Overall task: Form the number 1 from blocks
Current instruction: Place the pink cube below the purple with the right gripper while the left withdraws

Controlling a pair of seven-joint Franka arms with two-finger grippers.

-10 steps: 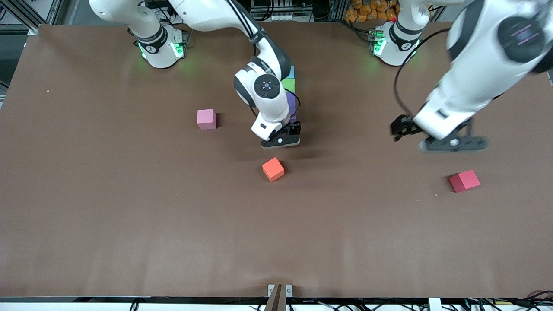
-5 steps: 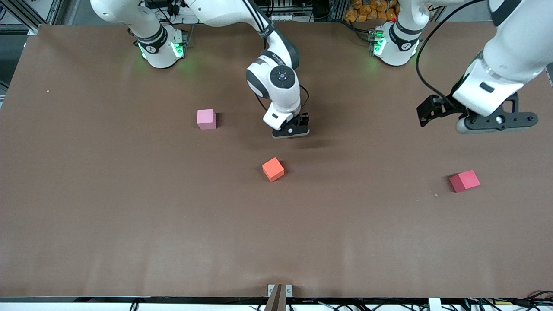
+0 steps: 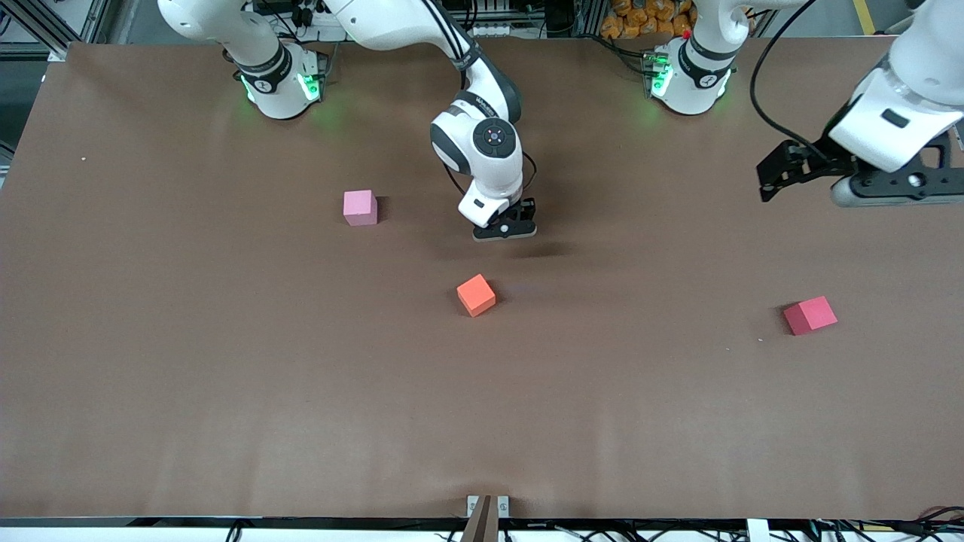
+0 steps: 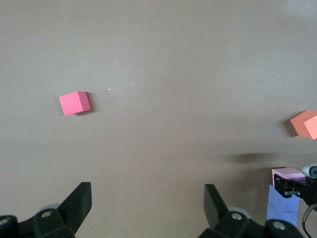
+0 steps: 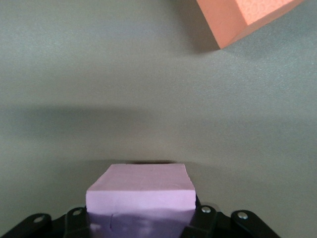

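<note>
Pink block (image 5: 141, 191) sits clamped in the right gripper (image 3: 504, 228), extending the column; left gripper (image 4: 143, 210) waits, jaws wide.

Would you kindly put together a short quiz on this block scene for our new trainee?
1. Which lies farthest from the front camera: the pink block, the orange block or the red block?
2. True or false: the left gripper holds the red block.
3. What does the right gripper grip? A pink block, B purple block, C orange block.
Key: 1 pink block; 2 false, it is open and empty; 3 A.
</note>
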